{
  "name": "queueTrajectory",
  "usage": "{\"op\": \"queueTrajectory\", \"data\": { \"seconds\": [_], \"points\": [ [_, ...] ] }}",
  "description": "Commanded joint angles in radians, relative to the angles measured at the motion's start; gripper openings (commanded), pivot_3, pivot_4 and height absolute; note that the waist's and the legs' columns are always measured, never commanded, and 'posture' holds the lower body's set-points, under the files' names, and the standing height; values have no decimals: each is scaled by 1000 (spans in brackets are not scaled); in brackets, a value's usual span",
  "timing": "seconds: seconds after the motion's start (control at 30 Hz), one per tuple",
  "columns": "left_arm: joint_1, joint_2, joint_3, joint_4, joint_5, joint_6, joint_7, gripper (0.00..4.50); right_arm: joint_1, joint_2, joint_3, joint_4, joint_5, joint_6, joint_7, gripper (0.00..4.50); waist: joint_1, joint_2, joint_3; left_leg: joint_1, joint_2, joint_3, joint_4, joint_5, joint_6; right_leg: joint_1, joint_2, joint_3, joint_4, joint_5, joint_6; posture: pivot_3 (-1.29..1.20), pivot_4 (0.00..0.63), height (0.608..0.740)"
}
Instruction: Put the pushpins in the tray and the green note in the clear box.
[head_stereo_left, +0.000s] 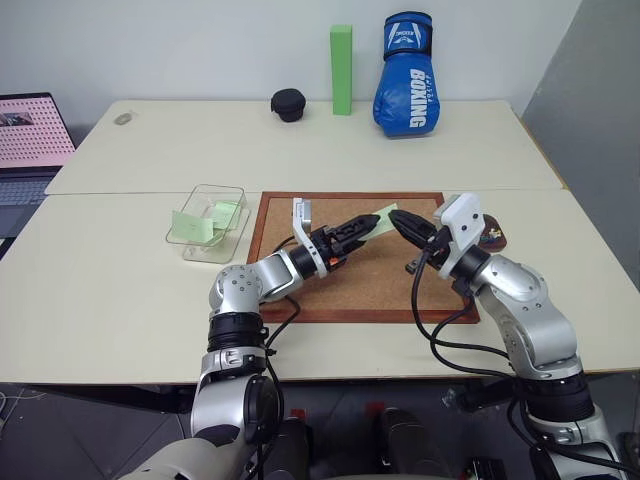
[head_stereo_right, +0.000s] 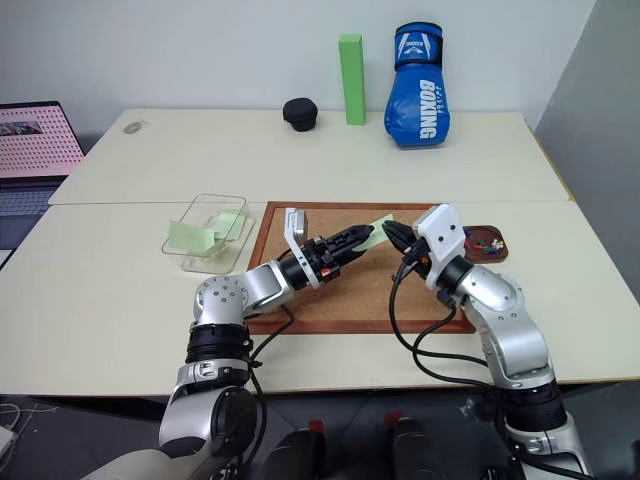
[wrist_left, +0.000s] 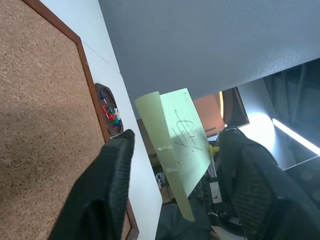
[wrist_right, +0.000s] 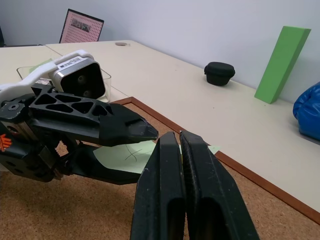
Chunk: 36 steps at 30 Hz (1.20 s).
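The green note (wrist_left: 175, 130), pale yellow-green with pen marks, is held in the air over the corkboard (head_stereo_left: 350, 280). My right gripper (head_stereo_left: 397, 219) is shut on one edge of it. My left gripper (head_stereo_left: 376, 226) is open, one finger on each side of the note without pinching it. The tray (head_stereo_left: 497, 243), small and reddish-brown, sits at the board's right edge behind my right wrist, with several pushpins (wrist_left: 111, 114) in it, red and blue among them. The clear box (head_stereo_left: 218, 189) stands left of the board with other green notes inside.
At the back of the table stand a tall green block (head_stereo_left: 342, 70), a blue boxing glove (head_stereo_left: 407, 75) and a black case (head_stereo_left: 288, 104). A laptop (head_stereo_left: 30, 140) sits at the far left. The table is bare in front of the box and the board.
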Motion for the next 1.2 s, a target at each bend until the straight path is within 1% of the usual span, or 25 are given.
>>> {"op": "queueTrajectory", "data": {
  "seconds": [0.03,0.07,0.13,0.17,0.2,0.23,0.27,0.3,0.37,0.6,0.8,0.97,1.1,1.17,1.2],
  "points": [
    [-15,-9,8,-16,-35,-14,-12,1924,-1,8,10,-44,10,-9,2,0,0,0,0,0,0,0,0,0,0,0,0,0,0,0,0,0,150,740],
    [-15,-9,9,-17,-35,-14,-13,1756,0,8,11,-45,9,-9,2,0,0,0,0,0,0,0,0,0,0,0,0,0,0,0,0,0,150,740],
    [-13,-9,8,-20,-34,-13,-14,1282,2,8,13,-45,11,-7,3,0,0,0,0,0,0,0,0,0,0,0,0,0,0,0,0,0,150,740],
    [-12,-9,8,-21,-34,-12,-15,1183,3,8,14,-44,11,-7,3,0,0,0,0,0,0,0,0,0,0,0,0,0,0,0,0,0,150,740],
    [-10,-9,9,-23,-35,-11,-14,880,5,8,15,-45,10,-7,3,0,0,0,0,0,0,0,0,0,0,0,0,0,0,0,0,0,150,740],
    [-9,-9,9,-25,-36,-11,-14,696,6,8,16,-45,11,-6,3,0,0,0,0,0,0,0,0,0,0,0,0,0,0,0,0,0,150,740],
    [-8,-10,10,-28,-38,-9,-14,641,8,9,17,-47,11,-6,3,0,0,0,0,0,0,0,0,0,0,0,0,0,0,0,0,0,150,740],
    [-5,-10,9,-31,-39,-8,-15,363,8,10,18,-48,10,-6,2,0,0,0,0,0,0,0,0,0,0,0,0,0,0,0,0,0,150,740],
    [-2,-10,7,-37,-41,-5,-17,45,5,13,22,-45,8,-6,1,0,0,0,0,0,0,0,0,0,0,0,0,0,0,0,0,0,150,740],
    [17,10,-52,-57,0,-21,-28,4,11,1,21,-42,1,-14,5,0,0,0,0,0,0,0,0,0,0,0,0,0,0,0,0,0,150,740],
    [17,5,-62,-46,49,-117,9,4,18,-3,7,-68,22,2,1,0,0,0,0,0,0,0,0,0,0,0,0,0,0,0,0,0,150,740],
    [-9,5,-57,9,89,-194,38,4,26,-1,-11,-98,57,36,-3,0,0,0,0,0,0,0,0,0,0,0,0,0,0,0,0,0,150,740],
    [-14,11,-73,6,91,-193,20,4,32,0,-30,-113,78,58,-19,0,0,0,0,0,0,0,0,0,0,0,0,0,0,0,0,0,150,740],
    [-4,24,-113,-22,114,-198,-9,4,32,7,-57,-97,76,62,-48,0,0,0,0,-1,0,0,0,0,0,0,0,0,-1,0,0,0,150,740],
    [6,38,-152,-49,140,-211,-33,4,28,6,-72,-75,57,54,-73,0,0,0,0,-1,0,0,0,0,0,0,0,0,-1,0,0,0,150,740]
  ]
}}
